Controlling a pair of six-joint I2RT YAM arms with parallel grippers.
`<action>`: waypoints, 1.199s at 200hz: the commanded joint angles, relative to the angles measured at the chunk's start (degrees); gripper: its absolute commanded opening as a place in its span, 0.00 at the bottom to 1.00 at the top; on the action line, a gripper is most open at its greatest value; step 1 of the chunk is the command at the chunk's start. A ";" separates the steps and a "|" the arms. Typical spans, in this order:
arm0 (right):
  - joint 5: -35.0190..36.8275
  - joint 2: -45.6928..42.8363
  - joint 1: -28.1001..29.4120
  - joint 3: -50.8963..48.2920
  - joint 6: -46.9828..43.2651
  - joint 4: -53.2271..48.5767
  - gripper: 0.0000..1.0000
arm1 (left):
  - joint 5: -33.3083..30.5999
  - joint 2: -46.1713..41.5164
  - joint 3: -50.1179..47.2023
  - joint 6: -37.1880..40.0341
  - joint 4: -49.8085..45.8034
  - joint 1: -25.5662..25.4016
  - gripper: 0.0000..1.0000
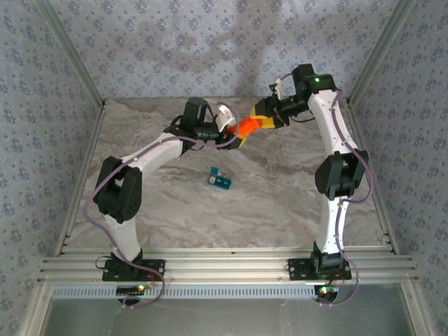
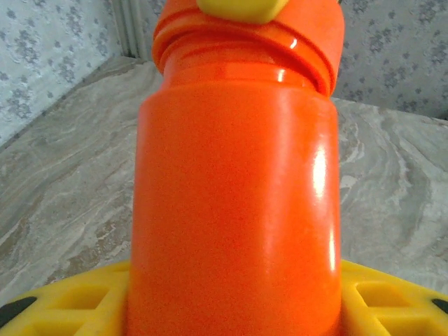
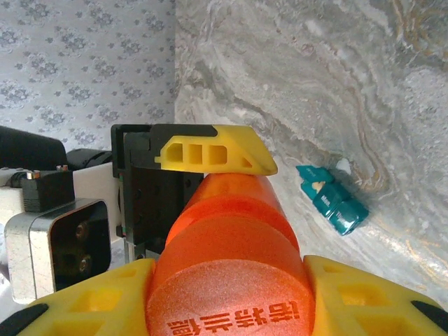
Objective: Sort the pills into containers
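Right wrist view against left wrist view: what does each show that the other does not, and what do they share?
The right wrist view adds the teal containers lying on the table, and raised lettering on the end of the orange bottle. The left wrist view adds the bottle's long side and ridged neck. Both share the bottle, gripped by the right gripper and the left gripper, the marble table and the patterned wall.

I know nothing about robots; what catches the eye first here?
A bright orange bottle hangs above the far side of the marbled table, with the left gripper clamped on its body and the right gripper on its cap. Near the table's middle lie the teal containers.
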 commanded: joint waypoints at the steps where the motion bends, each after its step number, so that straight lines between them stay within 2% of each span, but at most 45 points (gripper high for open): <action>1: -2.48 -3.65 -0.85 -1.49 -1.75 0.74 0.26 | 8.59 -3.88 3.33 5.30 -6.62 -0.81 0.00; 55: -3.07 -5.94 -0.63 -4.42 -2.71 0.07 0.25 | 11.50 -4.26 5.21 8.76 -11.87 -0.92 0.00; 167: -3.34 -7.04 4.17 -7.95 -4.66 -1.79 0.22 | 15.66 -1.78 12.97 16.49 -23.91 -0.79 0.00; 240: -5.09 -7.39 6.51 -8.01 -5.03 -1.91 0.21 | 13.26 -1.46 12.54 13.79 -20.22 -0.38 0.00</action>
